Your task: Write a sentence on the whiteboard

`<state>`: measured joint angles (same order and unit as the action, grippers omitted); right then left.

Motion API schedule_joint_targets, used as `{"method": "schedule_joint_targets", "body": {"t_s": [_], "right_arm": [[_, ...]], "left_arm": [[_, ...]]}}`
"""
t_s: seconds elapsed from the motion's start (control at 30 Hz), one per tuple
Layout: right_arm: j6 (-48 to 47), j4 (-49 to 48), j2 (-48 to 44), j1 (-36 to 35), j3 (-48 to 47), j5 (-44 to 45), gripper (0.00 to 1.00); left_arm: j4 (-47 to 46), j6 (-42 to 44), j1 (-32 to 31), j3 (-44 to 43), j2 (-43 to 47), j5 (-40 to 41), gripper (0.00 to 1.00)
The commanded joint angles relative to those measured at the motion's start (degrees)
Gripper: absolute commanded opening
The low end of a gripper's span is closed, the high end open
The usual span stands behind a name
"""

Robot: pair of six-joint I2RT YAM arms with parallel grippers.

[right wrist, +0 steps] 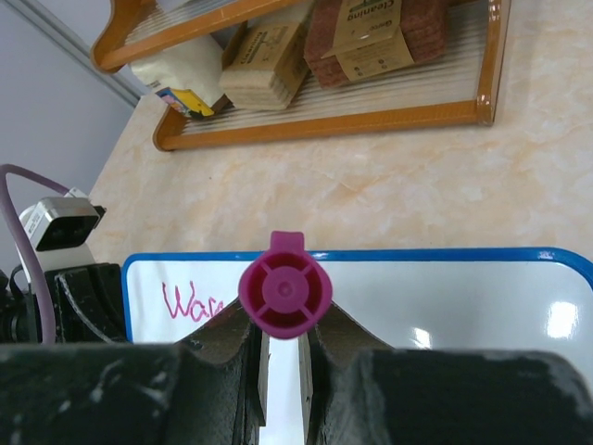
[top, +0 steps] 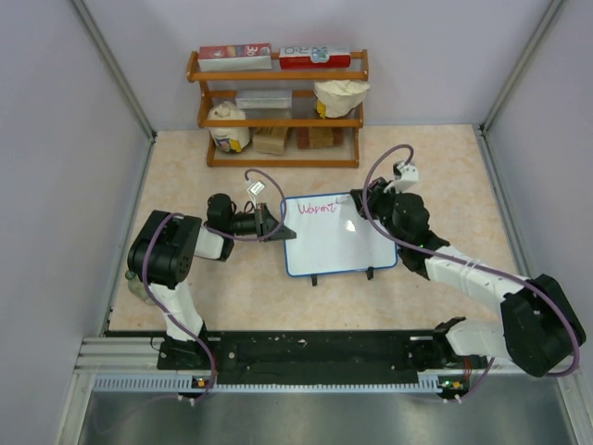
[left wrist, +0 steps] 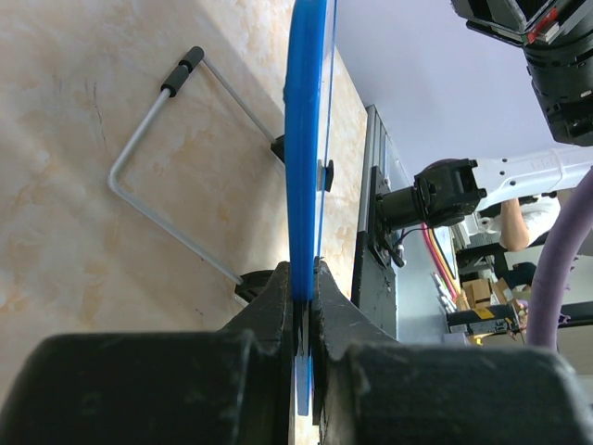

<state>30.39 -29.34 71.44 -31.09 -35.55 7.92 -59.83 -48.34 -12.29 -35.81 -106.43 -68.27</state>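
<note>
Resting on the beige marbled tabletop (top: 435, 158) between the arms, the small blue-framed glossy whiteboard (top: 338, 246) reads "Warm" in pink; the left gripper (left wrist: 304, 287) pinches its edge, seen edge-on only from that wrist; the right gripper (right wrist: 283, 357) clamps a magenta marker (right wrist: 283, 295); beyond, a brown pack (right wrist: 375, 37) labelled "cleaning"

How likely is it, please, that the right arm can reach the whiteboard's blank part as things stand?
Probably yes. The right gripper, shut on a marker, hovers near the middle of the far edge of the whiteboard, beside the blank area. Nothing lies on it; the left gripper clamps only the left edge.
</note>
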Motion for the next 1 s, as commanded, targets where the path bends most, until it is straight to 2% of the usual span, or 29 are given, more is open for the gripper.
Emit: {"method": "schedule_joint_targets", "body": {"t_s": [0.0,0.43,0.97], "right_arm": [[-0.25,1.22,-1.13,0.59,1.80,-0.36,0.00],[0.81,1.22,-3.59,0.59,5.32,-1.42,0.00],[0.11,1.04,-1.66,0.59,-0.04,1.74,0.00]], "left_arm": [[-0.72,0.00,0.08,-0.93,-0.27,-0.20,0.00],[-0.63,0.00,0.08,-0.84,-0.27,-0.02,0.00],[-0.64,-0.09,0.08,-0.84,-0.18,-0.02,0.00]]}}
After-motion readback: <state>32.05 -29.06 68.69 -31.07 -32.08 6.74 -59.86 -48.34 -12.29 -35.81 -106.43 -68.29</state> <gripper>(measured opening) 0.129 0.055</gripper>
